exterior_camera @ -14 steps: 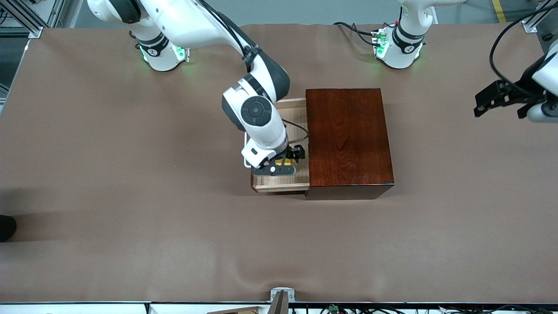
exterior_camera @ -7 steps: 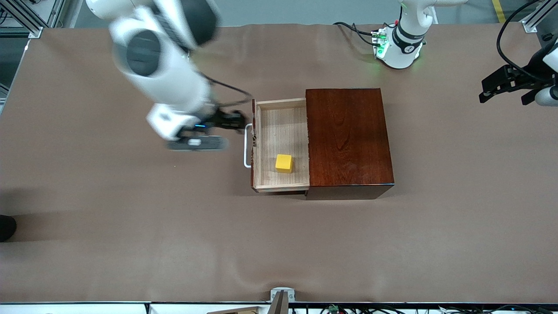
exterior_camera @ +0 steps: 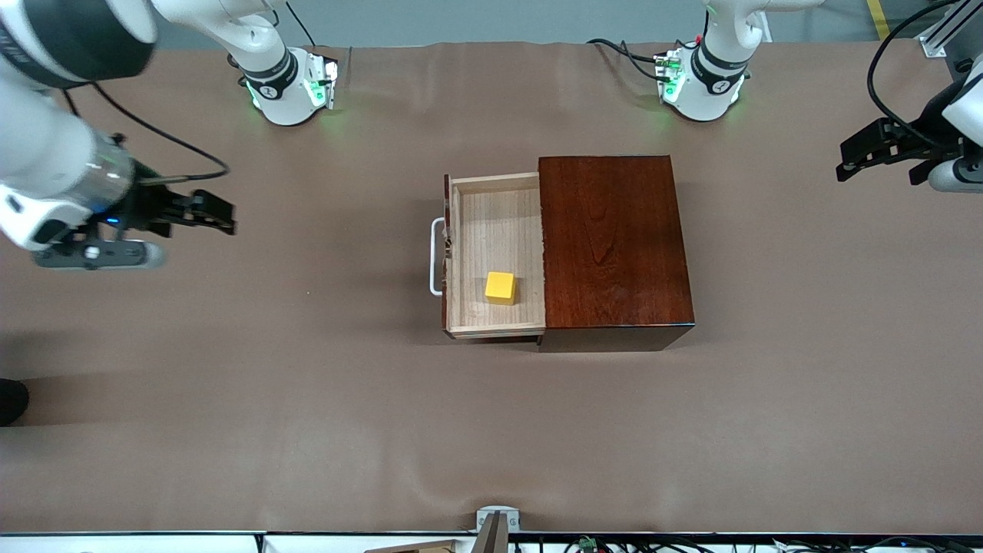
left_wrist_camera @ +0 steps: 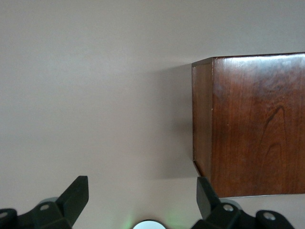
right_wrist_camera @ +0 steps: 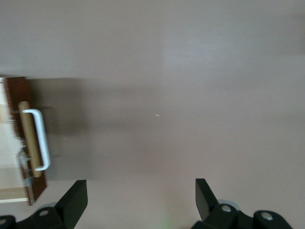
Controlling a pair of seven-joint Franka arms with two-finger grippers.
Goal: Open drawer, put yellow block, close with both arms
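The drawer (exterior_camera: 491,230) of pale wood stands pulled out of the reddish-brown box (exterior_camera: 610,246), toward the right arm's end of the table. Its white bar handle (exterior_camera: 435,257) also shows in the right wrist view (right_wrist_camera: 40,138). The yellow block (exterior_camera: 500,287) lies in the drawer, near the side nearest the front camera. My right gripper (exterior_camera: 211,213) is open and empty over bare table at the right arm's end (right_wrist_camera: 140,195). My left gripper (exterior_camera: 875,157) is open and empty over the left arm's end of the table (left_wrist_camera: 143,195), with the box (left_wrist_camera: 252,124) in its wrist view.
A brown cloth (exterior_camera: 307,399) covers the whole table. The two green-lit arm bases (exterior_camera: 288,88) (exterior_camera: 699,84) stand at the table's edge farthest from the front camera. A metal bracket (exterior_camera: 495,522) sits at the table's nearest edge.
My right gripper released the yellow block in the drawer and swung away toward the right arm's end of the table. The left arm has hardly moved.
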